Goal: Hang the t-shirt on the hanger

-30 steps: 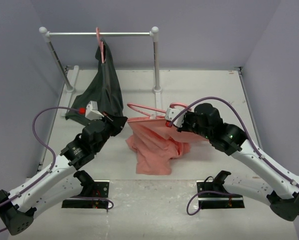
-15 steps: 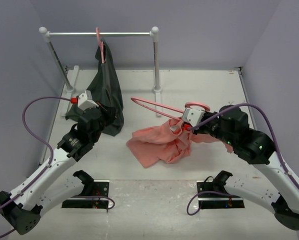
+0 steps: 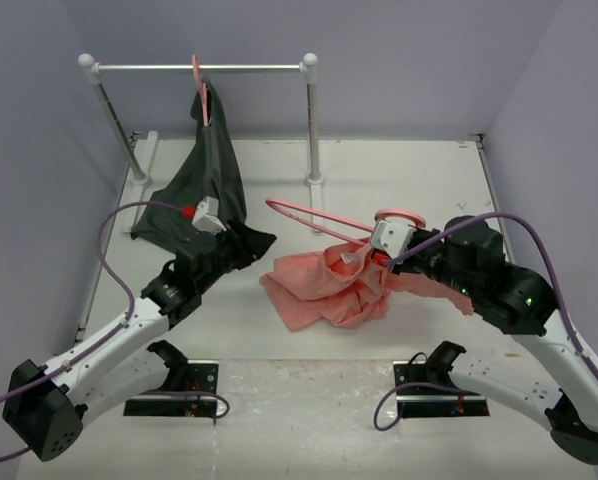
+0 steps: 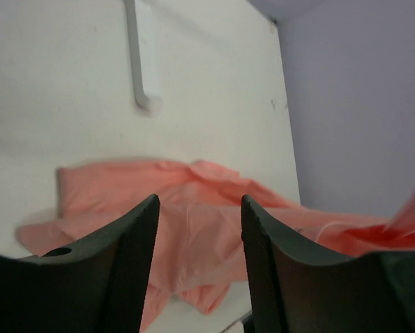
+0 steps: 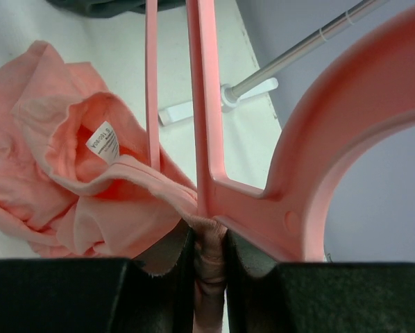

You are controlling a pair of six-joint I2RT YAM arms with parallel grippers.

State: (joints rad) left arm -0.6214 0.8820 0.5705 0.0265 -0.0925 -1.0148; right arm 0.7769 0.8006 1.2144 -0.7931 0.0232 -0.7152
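Observation:
The salmon-pink t-shirt (image 3: 324, 290) lies crumpled at the table's middle. Its collar is threaded onto the thin pink hanger (image 3: 314, 215), whose arms point left above the table. My right gripper (image 3: 379, 258) is shut at the hanger's neck. In the right wrist view, bunched t-shirt (image 5: 75, 201) fabric is pinched between the fingers of my right gripper (image 5: 209, 257), just under the hanger (image 5: 263, 201). My left gripper (image 3: 259, 243) hovers just left of the shirt. It is open and empty, and the t-shirt (image 4: 193, 187) shows between the fingers of that left gripper (image 4: 199, 229).
A clothes rack (image 3: 199, 68) stands at the back, its right post (image 3: 312, 130) behind the hanger. A dark grey-green garment (image 3: 207, 170) hangs from another pink hanger (image 3: 199, 80) and trails onto the table under my left arm. Purple walls close in on both sides.
My left arm swung out left, then back toward the t-shirt, and its jaws opened. My right gripper pulled the hanger and shirt to the right and lifted them a little.

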